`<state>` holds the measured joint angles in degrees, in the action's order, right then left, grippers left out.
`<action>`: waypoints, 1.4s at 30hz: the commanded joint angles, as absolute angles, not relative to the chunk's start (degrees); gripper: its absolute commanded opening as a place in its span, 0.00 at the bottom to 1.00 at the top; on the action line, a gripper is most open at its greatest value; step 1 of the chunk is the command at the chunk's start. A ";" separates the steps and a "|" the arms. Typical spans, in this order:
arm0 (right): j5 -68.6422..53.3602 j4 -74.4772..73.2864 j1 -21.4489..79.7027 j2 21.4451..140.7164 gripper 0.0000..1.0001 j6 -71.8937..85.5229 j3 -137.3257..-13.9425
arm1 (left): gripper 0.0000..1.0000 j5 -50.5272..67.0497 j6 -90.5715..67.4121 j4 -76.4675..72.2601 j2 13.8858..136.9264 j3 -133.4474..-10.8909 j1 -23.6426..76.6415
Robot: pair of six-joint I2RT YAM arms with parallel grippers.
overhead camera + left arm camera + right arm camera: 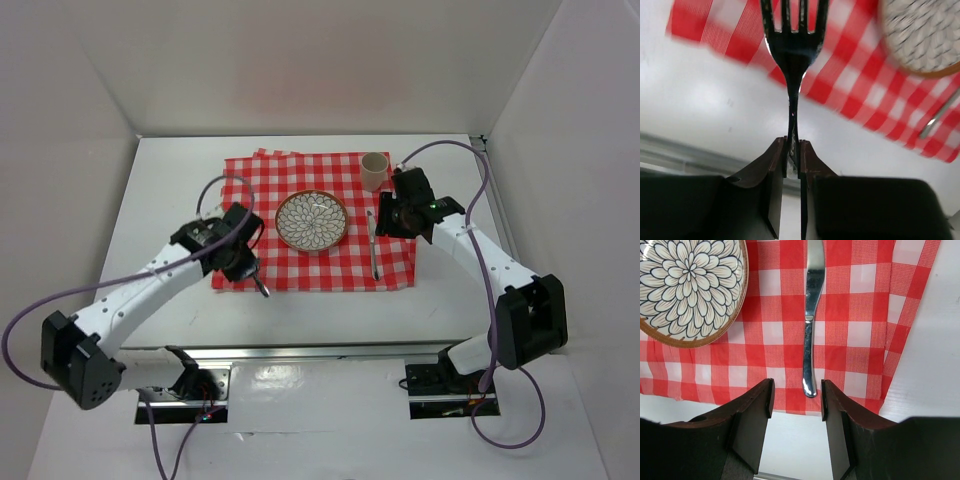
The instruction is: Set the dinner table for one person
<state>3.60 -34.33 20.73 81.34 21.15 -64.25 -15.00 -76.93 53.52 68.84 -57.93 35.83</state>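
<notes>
The white dinner table (170, 180) carries a red-and-white checked cloth (300, 180). On the cloth lie a flower-patterned plate (312, 221), a beige cup (374, 170) at the back right, and a silver knife (373, 245) just right of the plate. My left gripper (252, 270) is shut on a dark fork (262, 288) by its handle, above the cloth's near left corner. In the left wrist view the gripper (793, 150) holds the fork (792, 50) with its tines pointing away. My right gripper (388, 218) is open and empty above the knife; in the right wrist view the gripper (797, 395) frames the handle end of the knife (810, 315).
A silver metal rail (330, 350) runs along the table's near edge. White walls enclose the table at the back and both sides. The plate (687, 287) lies left of the knife in the right wrist view. Bare white table (715, 100) shows beside the cloth's near edge.
</notes>
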 commanded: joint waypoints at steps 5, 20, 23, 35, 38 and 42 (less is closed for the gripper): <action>3.16 -36.03 19.87 79.81 0.53 20.48 -67.59 | 0.00 -26.18 -45.73 60.37 92.17 -83.82 30.06; 4.31 -39.11 18.28 78.75 0.53 19.95 -67.59 | 0.00 -18.13 -28.39 57.05 117.15 -97.47 23.20; 4.31 -39.11 18.28 78.75 0.53 19.43 -67.59 | 0.00 -15.83 -28.39 54.84 118.30 -96.07 21.97; 5.36 -42.09 18.28 79.28 0.63 19.42 -68.64 | 0.32 -14.15 -30.67 55.99 124.80 -98.70 20.92; 5.88 -43.15 18.28 79.28 0.67 19.42 -69.70 | 0.52 -14.76 -31.99 57.04 124.11 -99.31 20.40; 6.42 -44.38 17.75 78.75 0.76 19.42 -71.62 | 0.73 -13.71 -31.99 57.66 120.25 -101.16 19.16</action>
<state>4.82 -42.22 18.37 80.90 19.77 -68.03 -14.48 -30.98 55.75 124.29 -98.28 20.21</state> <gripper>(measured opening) 0.754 0.715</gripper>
